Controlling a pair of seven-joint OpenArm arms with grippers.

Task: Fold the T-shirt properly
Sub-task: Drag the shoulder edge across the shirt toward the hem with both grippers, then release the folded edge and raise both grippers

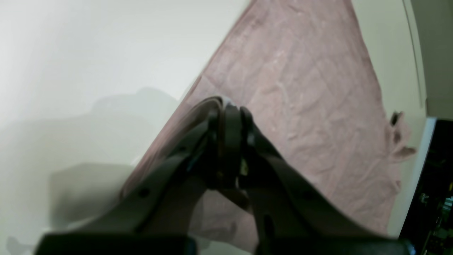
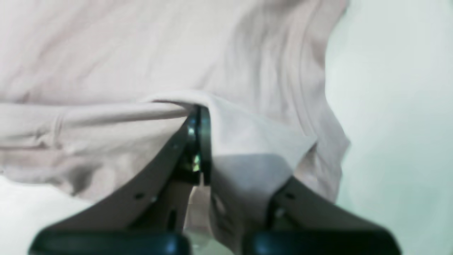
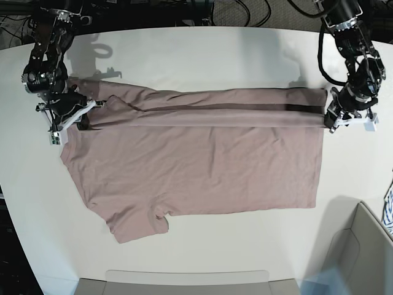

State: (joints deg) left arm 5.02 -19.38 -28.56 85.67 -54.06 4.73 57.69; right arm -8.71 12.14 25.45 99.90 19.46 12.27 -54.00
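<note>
T-shirt: dusty-pink, soft cotton-like cloth, finely creased all over; lies flat across the middle of the table, its far long edge lifted and rolled over into a taut band running between the two grippers.
Sleeve: short and rumpled, sticking out at the near edge of the shirt.
Table: smooth matte white top with a rounded outline.
Left gripper: dark fingers pinched together on the shirt's hem corner (in its wrist view the tips meet with only cloth between them).
Right gripper: fingers clamped tight on the shoulder-end fold, the cloth draping over one finger in the wrist view.
Box: pale cardboard, open-topped, at the table's near corner below the left arm.
</note>
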